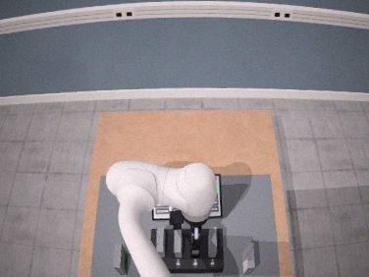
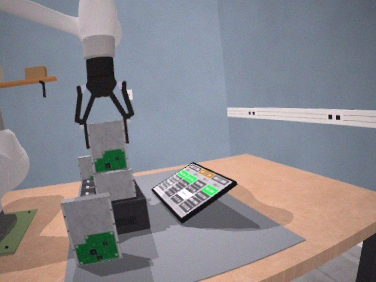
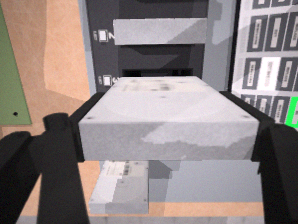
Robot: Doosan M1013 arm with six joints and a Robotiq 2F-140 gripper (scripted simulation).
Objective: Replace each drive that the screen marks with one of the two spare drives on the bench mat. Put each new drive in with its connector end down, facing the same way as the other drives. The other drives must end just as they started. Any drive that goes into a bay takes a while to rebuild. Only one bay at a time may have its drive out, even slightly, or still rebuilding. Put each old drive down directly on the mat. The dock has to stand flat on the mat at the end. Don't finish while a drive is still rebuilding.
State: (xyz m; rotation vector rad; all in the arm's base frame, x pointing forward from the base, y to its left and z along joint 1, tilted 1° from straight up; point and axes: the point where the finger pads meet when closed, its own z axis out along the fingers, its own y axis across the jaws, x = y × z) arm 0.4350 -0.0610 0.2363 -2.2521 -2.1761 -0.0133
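My gripper (image 2: 107, 144) (image 3: 161, 106) is shut on a grey drive (image 2: 106, 135) (image 3: 167, 140), upright above the black dock (image 1: 186, 268) (image 2: 132, 220). Its green board is low on the drive. Its lower edge is near the level of the seated drives' tops. Bay 3's slot (image 3: 157, 73) is open beneath. Drives stand in bay 1 (image 1: 160, 241), bay 2 (image 1: 178, 243) (image 3: 160, 31) and bay 4 (image 1: 213, 242) (image 2: 115, 185). One drive (image 1: 119, 259) stands on the mat left of the dock, another (image 1: 248, 257) (image 2: 92, 217) (image 3: 122, 187) right of it.
The tilted screen (image 1: 161, 211) (image 2: 172, 202) stands behind the dock on the grey mat (image 1: 245, 196) (image 2: 240, 250). It shows several green cells, one orange cell (image 2: 206, 173) and a white cell (image 3: 270, 73). A green plate (image 2: 19, 230) (image 3: 12, 95) lies on the robot's side.
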